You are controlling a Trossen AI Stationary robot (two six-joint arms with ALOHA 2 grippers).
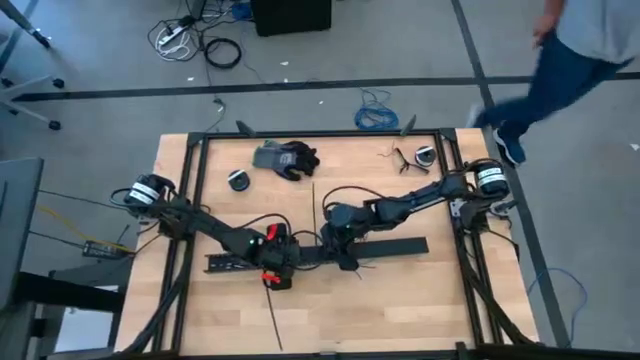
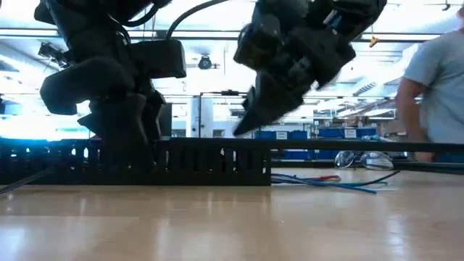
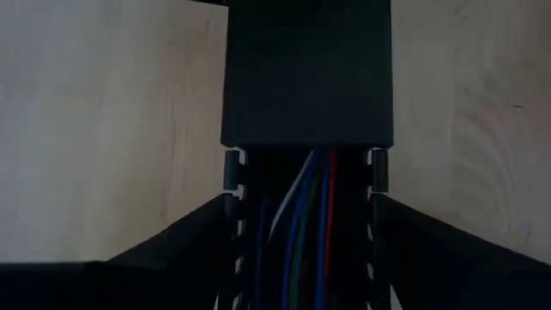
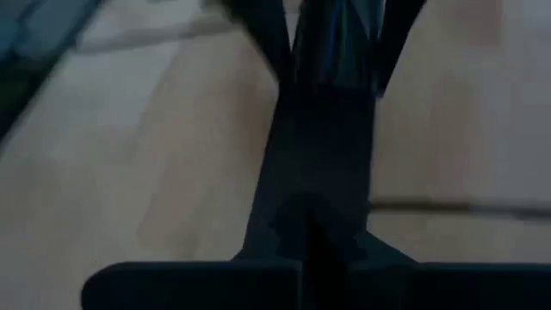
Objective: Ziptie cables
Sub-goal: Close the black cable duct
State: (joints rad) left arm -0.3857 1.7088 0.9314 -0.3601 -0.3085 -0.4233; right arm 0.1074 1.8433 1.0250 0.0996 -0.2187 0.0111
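The cables (image 3: 306,224) lie mostly hidden inside the slotted duct (image 2: 145,163). Left gripper (image 1: 272,262) straddles it, spread; right gripper (image 1: 337,243) state unclear.

I count two arms, one slotted duct (image 1: 250,262), one flat black bar (image 1: 385,247), two zipties (image 1: 273,318) (image 1: 314,205), one pair of gloves (image 1: 285,158), one pair of glasses (image 2: 365,160), and one person (image 1: 570,55).
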